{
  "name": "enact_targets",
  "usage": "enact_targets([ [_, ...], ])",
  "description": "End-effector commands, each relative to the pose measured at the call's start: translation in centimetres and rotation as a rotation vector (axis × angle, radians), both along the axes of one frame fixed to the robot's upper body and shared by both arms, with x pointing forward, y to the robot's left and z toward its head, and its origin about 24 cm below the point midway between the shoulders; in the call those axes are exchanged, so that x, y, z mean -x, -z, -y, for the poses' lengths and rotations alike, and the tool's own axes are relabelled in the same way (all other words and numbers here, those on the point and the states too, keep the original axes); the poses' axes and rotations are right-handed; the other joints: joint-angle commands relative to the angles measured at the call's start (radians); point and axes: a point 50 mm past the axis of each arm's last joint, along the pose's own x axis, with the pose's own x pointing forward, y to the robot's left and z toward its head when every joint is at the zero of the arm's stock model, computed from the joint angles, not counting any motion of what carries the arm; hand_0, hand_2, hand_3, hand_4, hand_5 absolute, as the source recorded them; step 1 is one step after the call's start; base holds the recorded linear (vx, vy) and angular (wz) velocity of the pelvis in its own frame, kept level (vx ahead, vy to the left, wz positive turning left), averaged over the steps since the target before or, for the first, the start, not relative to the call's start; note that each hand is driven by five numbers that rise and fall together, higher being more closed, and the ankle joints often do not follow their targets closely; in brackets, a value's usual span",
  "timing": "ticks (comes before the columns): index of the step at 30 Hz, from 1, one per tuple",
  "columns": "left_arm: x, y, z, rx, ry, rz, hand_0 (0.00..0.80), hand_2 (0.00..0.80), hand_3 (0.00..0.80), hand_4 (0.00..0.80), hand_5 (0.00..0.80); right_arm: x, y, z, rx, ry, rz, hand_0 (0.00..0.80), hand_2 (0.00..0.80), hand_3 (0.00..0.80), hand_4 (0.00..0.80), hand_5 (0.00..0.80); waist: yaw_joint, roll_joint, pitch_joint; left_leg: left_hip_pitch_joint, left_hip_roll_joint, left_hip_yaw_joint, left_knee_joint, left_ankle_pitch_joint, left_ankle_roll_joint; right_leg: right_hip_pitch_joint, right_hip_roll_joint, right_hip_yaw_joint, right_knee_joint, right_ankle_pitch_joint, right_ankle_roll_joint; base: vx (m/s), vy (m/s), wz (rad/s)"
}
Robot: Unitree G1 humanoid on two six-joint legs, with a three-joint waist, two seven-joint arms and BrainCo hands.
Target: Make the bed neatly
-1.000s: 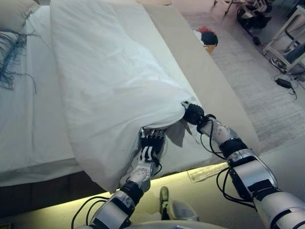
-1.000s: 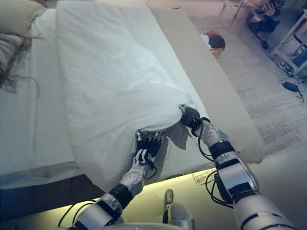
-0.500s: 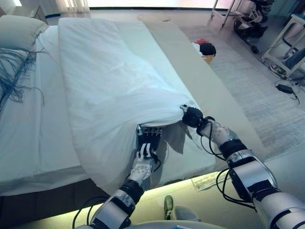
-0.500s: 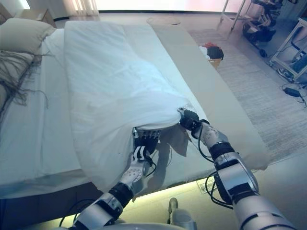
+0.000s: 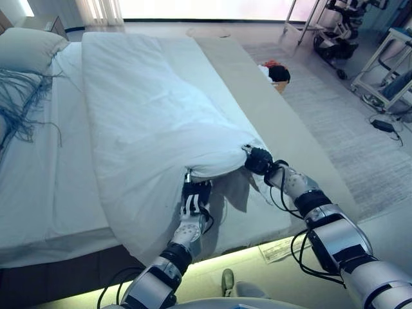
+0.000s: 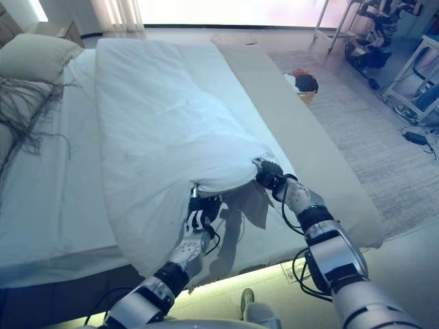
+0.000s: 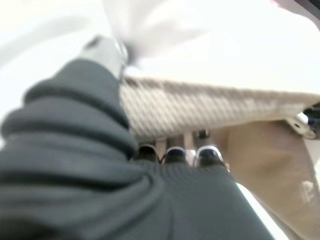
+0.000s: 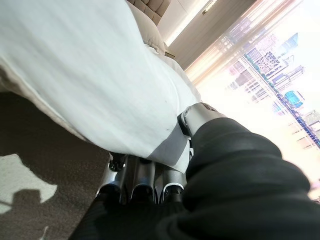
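Observation:
A white duvet (image 5: 148,122) lies folded lengthwise along the bed (image 5: 45,180), with its foot end bunched and raised. My left hand (image 5: 193,201) is at the duvet's lower edge with its fingers tucked under the cloth. In the left wrist view its thumb (image 7: 107,50) and curled fingers (image 7: 172,154) pinch white cloth. My right hand (image 5: 259,161) is shut on the duvet's corner a little to the right. In the right wrist view its fingers (image 8: 142,180) curl round the white cloth (image 8: 75,75). The lifted edge casts a shadow on the sheet below.
A pillow (image 5: 26,48) and a blue fringed throw (image 5: 22,103) lie at the head end on the left. A beige strip (image 5: 277,122) runs along the bed's right side. A basket of clothes (image 5: 277,69), a rug (image 5: 347,129) and a cart (image 5: 386,71) are on the floor to the right.
The whole view has shifted, so the camera moved. My right hand keeps its hold, my left hand has begun to close on the cloth, and the duvet's foot edge now stands a little higher off the sheet.

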Motion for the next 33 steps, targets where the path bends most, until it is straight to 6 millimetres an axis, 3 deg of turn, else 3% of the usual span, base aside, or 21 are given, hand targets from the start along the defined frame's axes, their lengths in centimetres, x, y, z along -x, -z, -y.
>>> enact_targets([
  [1, -0.4, -1.6, 3.4, 0.068, 0.033, 0.05, 0.8, 0.8, 0.8, 0.8, 0.8, -1.8, -3.6, 2.0, -0.011, 0.073, 0.138, 0.8, 0.8, 0.8, 0.8, 0.8, 0.007, -0.021, -0.047, 0.001, 0.066, 0.015, 0.033, 0.001, -0.013, 0.036, -0.071, -0.018, 0.062, -0.077, 0.076, 0.0, 0.0, 0.0],
  [13, -0.1, -0.5, 2.2, 0.038, -0.002, -0.012, 0.8, 0.8, 0.8, 0.8, 0.8, -1.1, -2.0, 2.2, 0.081, 0.0, 0.081, 0.8, 0.8, 0.8, 0.8, 0.8, 0.023, -0.023, -0.043, -0.01, 0.062, -0.001, 0.03, 0.004, -0.01, 0.041, -0.075, -0.034, 0.054, -0.076, 0.077, 0.0, 0.0, 0.0],
  [14, -0.1, -0.4, 2.0, 0.034, -0.004, -0.018, 0.8, 0.8, 0.8, 0.8, 0.8, -0.9, -1.5, 2.3, 0.134, -0.029, 0.055, 0.48, 0.48, 0.48, 0.48, 0.48, 0.026, -0.024, -0.043, -0.012, 0.061, -0.004, 0.03, 0.004, -0.01, 0.04, -0.076, -0.036, 0.054, -0.076, 0.078, 0.0, 0.0, 0.0],
  [15, -0.1, -0.1, 1.8, 0.027, -0.01, -0.028, 0.8, 0.8, 0.8, 0.8, 0.8, -0.5, -0.8, 2.3, 0.198, -0.069, 0.017, 0.0, 0.0, 0.0, 0.0, 0.0, 0.029, -0.025, -0.043, -0.013, 0.061, -0.006, 0.028, 0.006, -0.009, 0.041, -0.078, -0.039, 0.051, -0.075, 0.078, -0.02, 0.012, 0.04],
  [19, 0.3, 1.2, 0.0, -0.007, -0.036, -0.062, 0.8, 0.8, 0.8, 0.8, 0.8, 1.1, 1.7, 3.1, 0.288, -0.179, -0.089, 0.0, 0.0, 0.0, 0.0, 0.0, 0.04, -0.027, -0.042, -0.015, 0.054, -0.016, 0.017, 0.013, -0.007, 0.045, -0.081, -0.048, 0.046, -0.074, 0.078, -0.024, 0.03, 0.11],
  [22, 0.7, 2.2, -1.6, -0.053, -0.05, -0.095, 0.8, 0.8, 0.8, 0.8, 0.8, 3.5, 5.0, 4.1, 0.379, -0.265, -0.216, 0.0, 0.0, 0.0, 0.0, 0.0, 0.05, -0.025, -0.038, -0.021, 0.047, -0.034, 0.011, 0.015, -0.002, 0.046, -0.085, -0.054, 0.045, -0.074, 0.078, -0.025, 0.035, 0.06],
  [29, 1.7, 4.3, -7.3, -0.201, -0.068, -0.144, 0.8, 0.8, 0.8, 0.8, 0.8, 12.2, 12.7, 7.1, 0.361, -0.336, -0.475, 0.0, 0.0, 0.0, 0.0, 0.0, 0.084, -0.01, -0.032, -0.029, 0.026, -0.085, 0.002, 0.02, 0.006, 0.065, -0.098, -0.087, 0.037, -0.073, 0.079, 0.005, 0.033, 0.17],
  [33, 2.8, 5.3, -10.0, -0.25, -0.099, -0.17, 0.8, 0.8, 0.8, 0.8, 0.8, 16.7, 15.4, 7.6, 0.355, -0.367, -0.571, 0.0, 0.0, 0.0, 0.0, 0.0, 0.095, -0.002, -0.035, -0.029, 0.019, -0.103, -0.002, 0.021, 0.007, 0.077, -0.103, -0.1, 0.026, -0.071, 0.082, 0.011, 0.034, 0.12],
])
